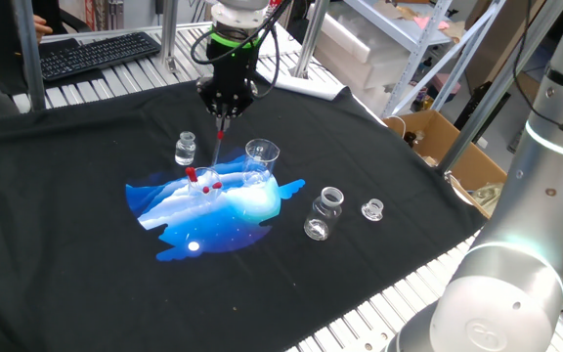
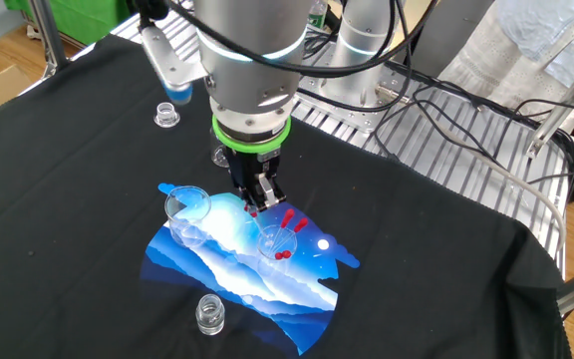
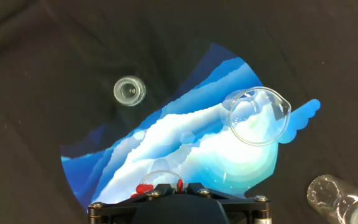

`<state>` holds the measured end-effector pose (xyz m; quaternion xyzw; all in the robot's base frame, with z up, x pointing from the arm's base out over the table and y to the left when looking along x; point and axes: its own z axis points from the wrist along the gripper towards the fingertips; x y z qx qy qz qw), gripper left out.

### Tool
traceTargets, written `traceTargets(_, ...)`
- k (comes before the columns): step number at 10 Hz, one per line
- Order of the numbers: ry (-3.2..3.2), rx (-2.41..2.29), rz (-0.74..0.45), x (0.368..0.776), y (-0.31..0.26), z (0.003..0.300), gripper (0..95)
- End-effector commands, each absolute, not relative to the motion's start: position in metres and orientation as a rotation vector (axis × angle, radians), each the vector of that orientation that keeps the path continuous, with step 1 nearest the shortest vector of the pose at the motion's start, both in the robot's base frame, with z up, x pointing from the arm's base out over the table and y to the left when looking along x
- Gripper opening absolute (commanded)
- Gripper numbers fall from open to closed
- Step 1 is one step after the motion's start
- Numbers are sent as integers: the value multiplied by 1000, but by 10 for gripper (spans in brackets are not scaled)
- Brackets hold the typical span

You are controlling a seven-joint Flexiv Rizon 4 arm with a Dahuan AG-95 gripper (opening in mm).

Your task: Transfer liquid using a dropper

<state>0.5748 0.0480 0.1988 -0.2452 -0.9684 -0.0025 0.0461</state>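
Observation:
My gripper (image 1: 222,118) points down and is shut on the dropper's red bulb (image 1: 222,124). The dropper's clear tube (image 1: 217,149) hangs below the fingers, over a small glass dish (image 1: 203,183) that holds red bits. A taller empty glass beaker (image 1: 261,156) stands just right of the dish. In the other fixed view the gripper (image 2: 257,204) is above the dish (image 2: 277,242), with the beaker (image 2: 187,209) to its left. In the hand view the red bulb (image 3: 179,184) shows between the fingers, with the dish (image 3: 156,181) under it and the beaker (image 3: 258,116) to the right.
Everything stands on a black cloth with a blue and white print (image 1: 233,210). A small glass vial (image 1: 185,149) stands left of the dish. A glass jar (image 1: 324,213) and its stopper (image 1: 372,209) are to the right. A keyboard (image 1: 96,54) and a cardboard box (image 1: 438,137) sit beyond the cloth.

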Motion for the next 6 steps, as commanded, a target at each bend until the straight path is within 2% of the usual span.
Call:
traceTargets(1, -2953, -747, -9, 576, 48, 199, 0)
traceTargets(6, -2983, -797, -8, 567, 56, 200, 0)
